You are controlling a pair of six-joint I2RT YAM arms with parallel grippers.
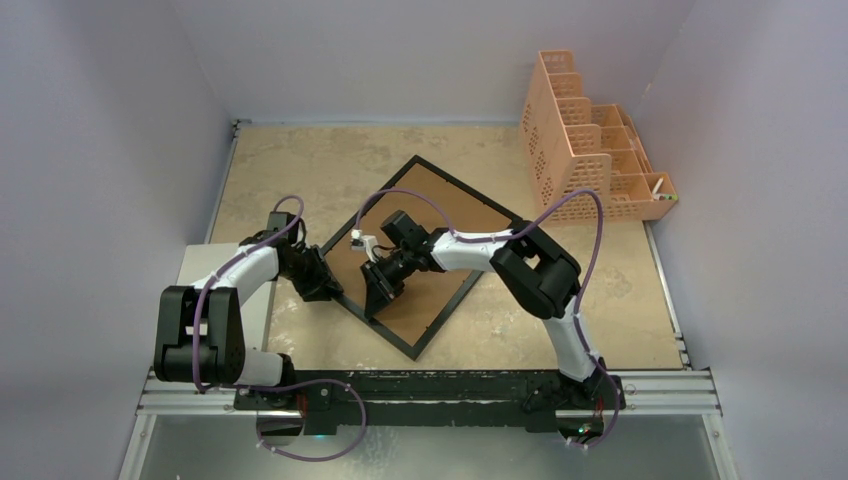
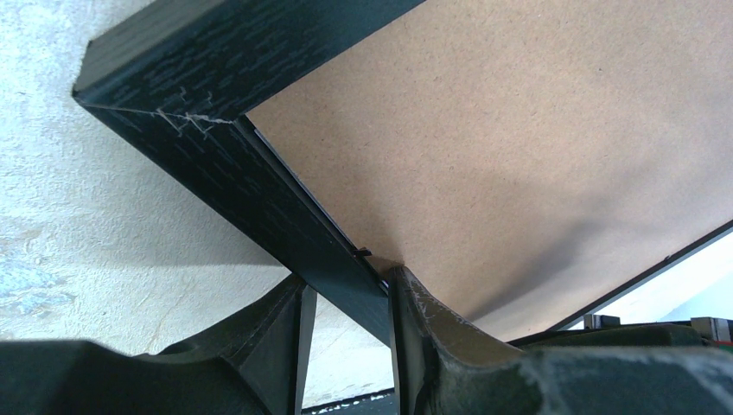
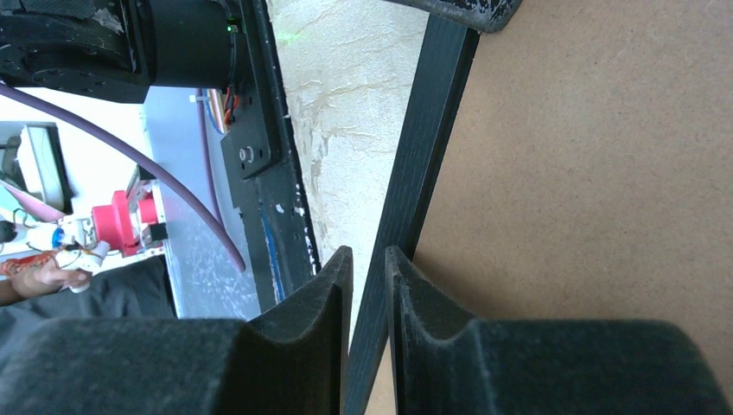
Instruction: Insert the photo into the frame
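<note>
The frame (image 1: 475, 212) lies back up on the table, turned like a diamond, with its brown board facing me. My left gripper (image 1: 325, 285) is at the frame's left corner. In the left wrist view it (image 2: 346, 303) is shut across the black rail (image 2: 259, 190), one finger outside and one on the board (image 2: 519, 130). My right gripper (image 1: 378, 295) is on the near-left edge. In the right wrist view it (image 3: 369, 259) is shut on the thin black rail (image 3: 432, 130) beside the board (image 3: 605, 173). The photo is out of view.
A peach mesh organizer (image 1: 590, 150) stands at the back right against the wall. A pale flat slab (image 1: 195, 262) sits by the left arm. The arms' mounting rail (image 1: 430, 390) runs along the near edge. Walls close in the left, back and right sides.
</note>
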